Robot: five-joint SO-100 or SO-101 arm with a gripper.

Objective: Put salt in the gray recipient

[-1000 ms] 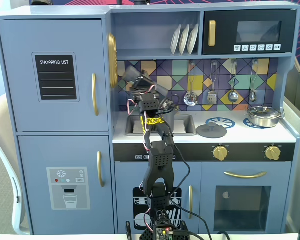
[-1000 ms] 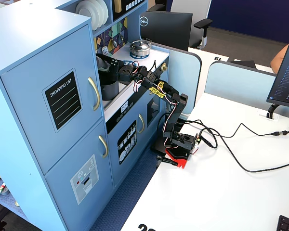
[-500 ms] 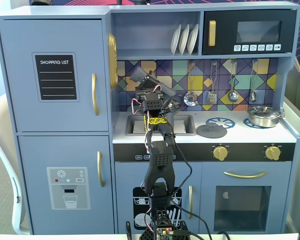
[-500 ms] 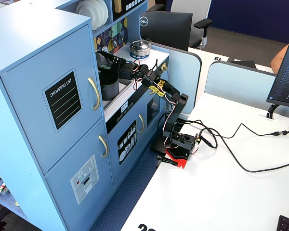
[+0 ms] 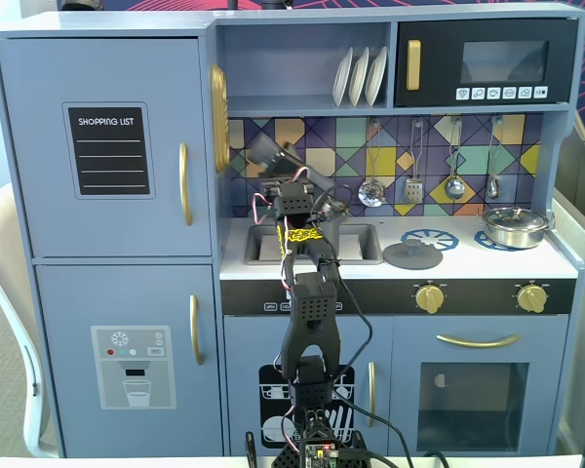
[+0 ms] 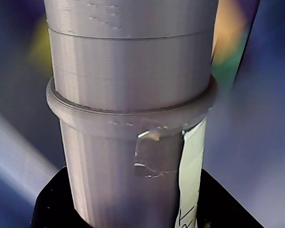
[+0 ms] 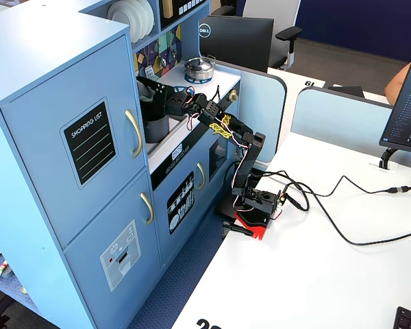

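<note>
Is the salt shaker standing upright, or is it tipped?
Tipped. In a fixed view the salt shaker leans up-left, held in the pincer above the sink.

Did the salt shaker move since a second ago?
Yes, a little. In a fixed view the tilted salt shaker, held by the end effector, now sits slightly lower against the tile backsplash than a second ago.

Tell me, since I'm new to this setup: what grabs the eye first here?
The blue toy kitchen fills a fixed view, with the black arm reaching up from the table to its sink. There the pincer holds the salt tilted above the counter; the shaker fills the wrist view. A shiny steel pan sits on the right burner.
</note>
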